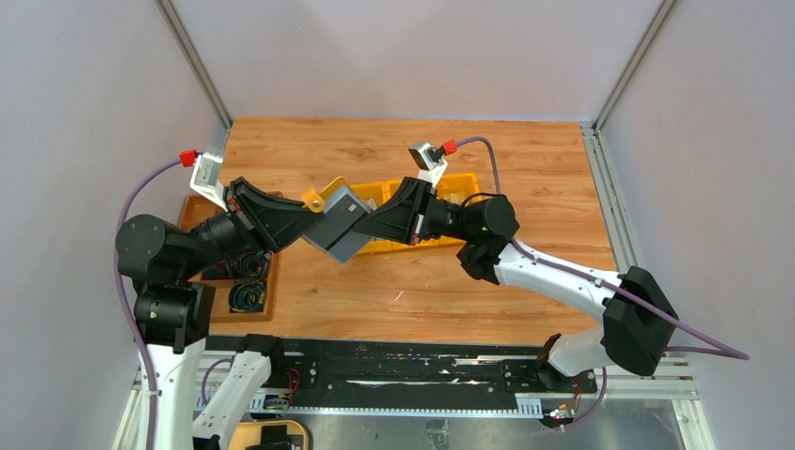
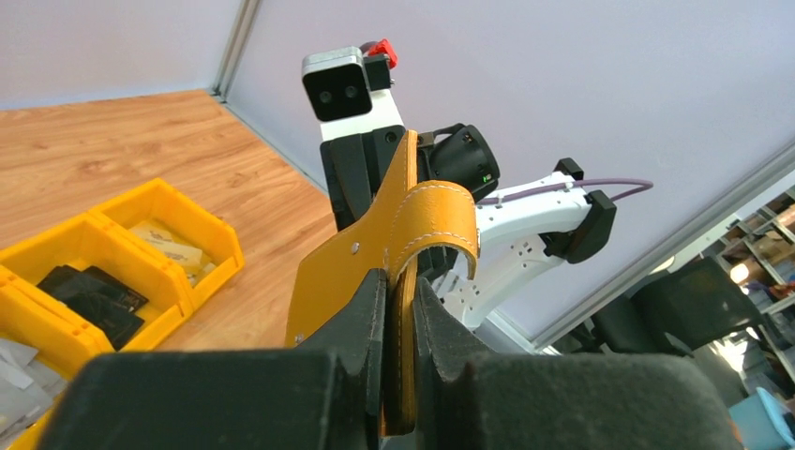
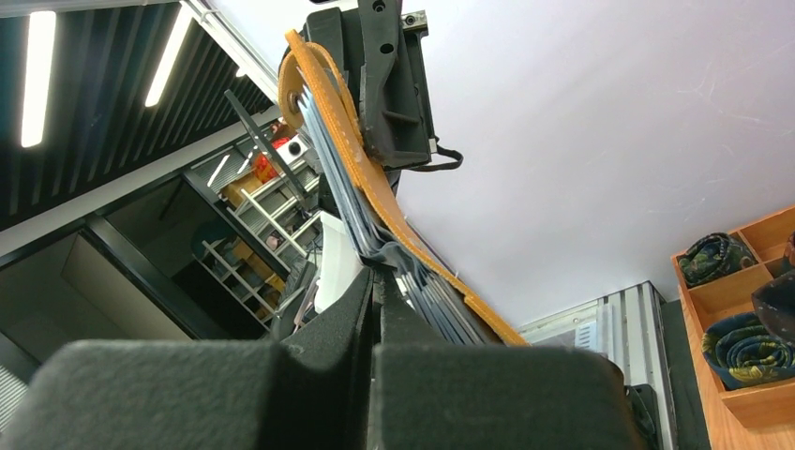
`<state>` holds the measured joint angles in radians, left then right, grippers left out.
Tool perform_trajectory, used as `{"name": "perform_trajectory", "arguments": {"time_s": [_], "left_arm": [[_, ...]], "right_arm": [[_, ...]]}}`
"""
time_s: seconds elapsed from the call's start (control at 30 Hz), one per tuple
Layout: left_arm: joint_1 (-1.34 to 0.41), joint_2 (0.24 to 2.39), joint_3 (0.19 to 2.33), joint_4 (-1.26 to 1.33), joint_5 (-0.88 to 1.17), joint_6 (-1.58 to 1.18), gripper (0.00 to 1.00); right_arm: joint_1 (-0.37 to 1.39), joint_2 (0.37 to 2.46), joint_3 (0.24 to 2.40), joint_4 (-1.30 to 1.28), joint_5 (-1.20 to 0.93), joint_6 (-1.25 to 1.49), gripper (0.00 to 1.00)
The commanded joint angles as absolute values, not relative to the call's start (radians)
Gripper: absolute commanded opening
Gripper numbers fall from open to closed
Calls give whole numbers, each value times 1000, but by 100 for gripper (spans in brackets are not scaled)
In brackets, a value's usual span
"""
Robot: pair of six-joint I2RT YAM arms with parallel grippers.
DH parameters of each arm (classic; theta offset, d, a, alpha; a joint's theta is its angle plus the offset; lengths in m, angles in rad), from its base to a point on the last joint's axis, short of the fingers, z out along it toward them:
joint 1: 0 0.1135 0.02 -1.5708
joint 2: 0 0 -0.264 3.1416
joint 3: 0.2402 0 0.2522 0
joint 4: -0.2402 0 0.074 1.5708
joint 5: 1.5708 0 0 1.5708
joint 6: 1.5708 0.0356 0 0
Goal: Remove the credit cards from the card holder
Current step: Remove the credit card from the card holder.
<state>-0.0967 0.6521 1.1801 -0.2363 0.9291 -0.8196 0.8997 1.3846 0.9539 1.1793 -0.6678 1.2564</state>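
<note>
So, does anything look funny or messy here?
Nothing is spilled or broken. The only odd sight is the card holder: it hangs tilted in midair above the table, pinched between both arms' jaws, with its strap curling over.

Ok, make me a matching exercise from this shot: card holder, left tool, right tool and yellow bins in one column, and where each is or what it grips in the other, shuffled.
Column one:
1. card holder
2. left tool
3. right tool
4. yellow bins

Column two:
A. resting on the table
B. shut on the yellow leather edge
C. held in the air between both tools
D. shut on the grey inner layers

Pairs: 1-C, 2-B, 3-D, 4-A
</note>
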Motion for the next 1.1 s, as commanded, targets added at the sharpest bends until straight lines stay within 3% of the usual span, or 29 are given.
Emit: {"name": "perform_trajectory", "arguments": {"time_s": [0.0, 0.17, 0.53, 0.67, 0.9, 1.0, 1.07], "left_arm": [[-97, 648, 1222, -281, 885, -754, 6], [-97, 646, 1217, -393, 842, -641, 4], [-97, 649, 1237, -352, 836, -682, 0], [-97, 657, 1229, -306, 854, -745, 0], [-97, 661, 1235, -274, 862, -790, 0], [-97, 666, 1232, -257, 861, -802, 0], [-97, 669, 1226, -246, 857, -809, 0]], "right_arm": [[888, 1359, 955, 1227, -650, 1254, 0], [896, 1374, 995, 1217, -660, 1255, 0], [911, 1398, 964, 1261, -632, 1264, 0], [914, 1424, 965, 1317, -593, 1287, 12], [923, 1518, 1046, 1416, -559, 1362, 23], [927, 1539, 1059, 1444, -546, 1376, 23], [928, 1546, 1061, 1452, -537, 1381, 17]]}}
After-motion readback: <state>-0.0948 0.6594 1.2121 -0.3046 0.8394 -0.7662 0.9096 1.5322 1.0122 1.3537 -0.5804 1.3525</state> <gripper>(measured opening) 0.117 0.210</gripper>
